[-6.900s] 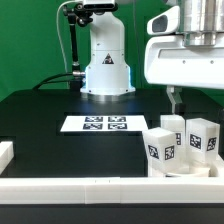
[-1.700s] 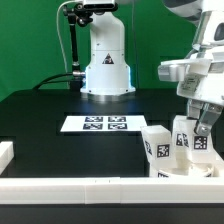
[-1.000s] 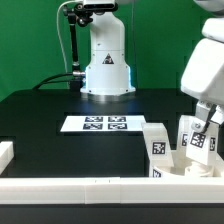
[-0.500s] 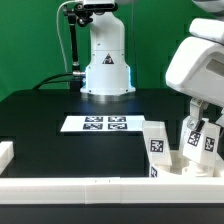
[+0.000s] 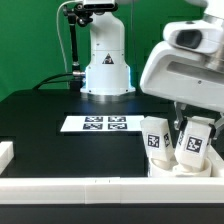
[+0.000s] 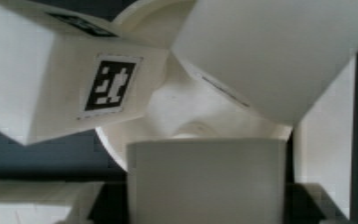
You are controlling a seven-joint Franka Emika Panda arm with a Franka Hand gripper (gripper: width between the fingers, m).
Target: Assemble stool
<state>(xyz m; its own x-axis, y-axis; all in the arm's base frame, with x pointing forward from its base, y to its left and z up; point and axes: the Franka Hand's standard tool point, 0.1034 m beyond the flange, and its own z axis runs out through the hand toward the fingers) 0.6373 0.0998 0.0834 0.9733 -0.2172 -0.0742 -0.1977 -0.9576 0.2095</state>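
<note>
Legs [image 5: 172,142] of the stool stand in a tight cluster at the table [image 5: 60,105] edge nearest the camera, toward the exterior view's right, just behind the white border rail [image 5: 100,187]. Gripper [image 5: 181,127] holds the right-hand tagged leg, its jaws closed on it. Marker board [image 5: 95,124] lies flat mid-table, well apart, w/ robot base [image 5: 107,70] behind.

Wrist view: tagged leg [image 6: 78,75] tilted, other white blocks crowd close.
</note>
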